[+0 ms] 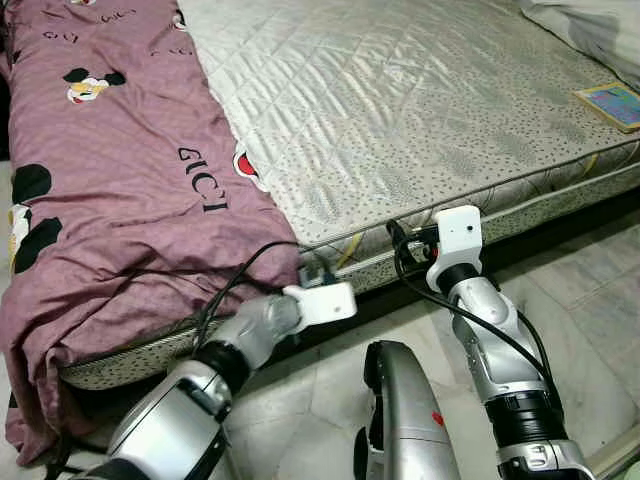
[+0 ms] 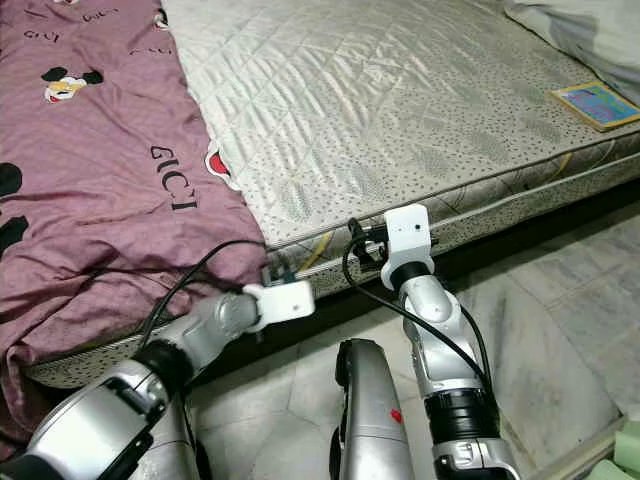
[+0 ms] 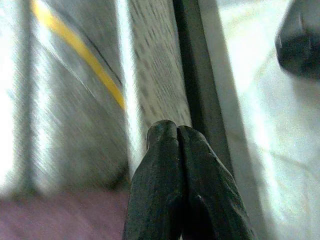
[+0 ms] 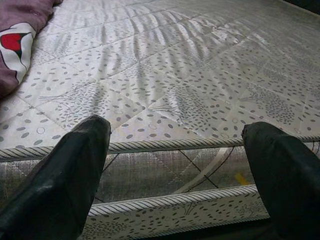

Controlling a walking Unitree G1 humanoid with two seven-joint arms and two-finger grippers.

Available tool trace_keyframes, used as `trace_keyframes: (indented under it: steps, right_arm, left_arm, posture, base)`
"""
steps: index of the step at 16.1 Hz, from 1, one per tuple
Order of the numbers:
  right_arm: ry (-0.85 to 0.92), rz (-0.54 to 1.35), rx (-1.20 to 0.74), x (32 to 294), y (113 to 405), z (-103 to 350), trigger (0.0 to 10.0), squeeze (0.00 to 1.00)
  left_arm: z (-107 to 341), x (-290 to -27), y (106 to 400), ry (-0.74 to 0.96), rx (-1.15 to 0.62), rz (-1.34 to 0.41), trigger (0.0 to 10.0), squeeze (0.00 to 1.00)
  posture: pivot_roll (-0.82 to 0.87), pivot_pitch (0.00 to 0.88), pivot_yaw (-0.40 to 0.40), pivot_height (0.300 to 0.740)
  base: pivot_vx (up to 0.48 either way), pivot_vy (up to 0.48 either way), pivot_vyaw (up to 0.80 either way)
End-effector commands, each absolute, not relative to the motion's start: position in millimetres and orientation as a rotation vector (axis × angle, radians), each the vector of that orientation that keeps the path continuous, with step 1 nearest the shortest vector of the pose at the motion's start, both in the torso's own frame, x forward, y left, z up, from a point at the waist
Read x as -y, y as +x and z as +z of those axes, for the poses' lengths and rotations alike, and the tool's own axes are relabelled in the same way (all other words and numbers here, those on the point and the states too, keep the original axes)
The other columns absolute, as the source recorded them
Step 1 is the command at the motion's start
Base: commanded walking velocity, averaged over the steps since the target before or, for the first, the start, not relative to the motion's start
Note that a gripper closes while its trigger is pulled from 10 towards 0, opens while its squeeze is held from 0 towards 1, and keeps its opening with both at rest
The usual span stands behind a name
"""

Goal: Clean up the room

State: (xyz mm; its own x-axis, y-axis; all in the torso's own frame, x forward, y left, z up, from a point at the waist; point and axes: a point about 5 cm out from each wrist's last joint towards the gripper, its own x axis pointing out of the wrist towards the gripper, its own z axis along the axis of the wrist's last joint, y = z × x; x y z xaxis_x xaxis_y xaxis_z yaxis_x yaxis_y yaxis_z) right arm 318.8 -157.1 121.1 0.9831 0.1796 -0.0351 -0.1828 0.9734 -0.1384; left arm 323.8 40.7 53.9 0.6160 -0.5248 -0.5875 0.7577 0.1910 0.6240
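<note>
Both claws sit at the bed's front edge: left claw pressed together, empty, beside the purple blanket; right claw spread wide. Blanket lies crumpled, book at the far corner — tidying barely begun.

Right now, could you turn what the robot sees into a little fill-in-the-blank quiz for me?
1. The left gripper has its fingers ____.
2. The right gripper, fingers spread, faces the edge of the ____.
3. The blanket draped over the mattress is ____ in colour.
4. The book lies on the robot's ____ side.

Missing words: shut; mattress; purple; right
</note>
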Motion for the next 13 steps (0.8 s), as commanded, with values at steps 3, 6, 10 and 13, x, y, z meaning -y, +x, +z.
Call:
trace_keyframes:
  steps: [3, 6, 10, 13]
  right_arm:
    - [-0.137, 0.174, -0.009, 154.7, 322.6, 123.3, 10.0, 0.00]
    - [-0.130, 0.172, -0.002, 152.5, 324.5, 124.0, 10.0, 0.00]
    - [-0.125, 0.157, 0.000, 155.7, 324.1, 122.3, 10.0, 0.00]
    - [-0.128, 0.146, -0.007, 160.5, 322.4, 119.7, 10.0, 0.00]
  left_arm:
    - [70.5, -21.3, 324.9, 1.075, -0.159, -0.982, 10.0, 0.00]
    - [91.2, -14.9, 332.1, 1.059, -0.068, -0.941, 10.0, 0.00]
    - [154.6, -59.3, 353.2, 0.715, 0.153, -0.486, 10.0, 0.00]
    - [170.0, -122.6, 348.8, 0.562, 0.189, -0.198, 10.0, 0.00]
  posture:
    - [-0.02, 0.070, -0.033, 0.499]
    - [-0.02, 0.063, -0.031, 0.499]
    - [-0.01, 0.061, -0.026, 0.499]
    - [0.00, 0.069, -0.034, 0.499]
  base:
    - [0.000, 0.000, 0.00]
    - [0.000, 0.000, 0.00]
    - [0.000, 0.000, 0.00]
    - [0.000, 0.000, 0.00]
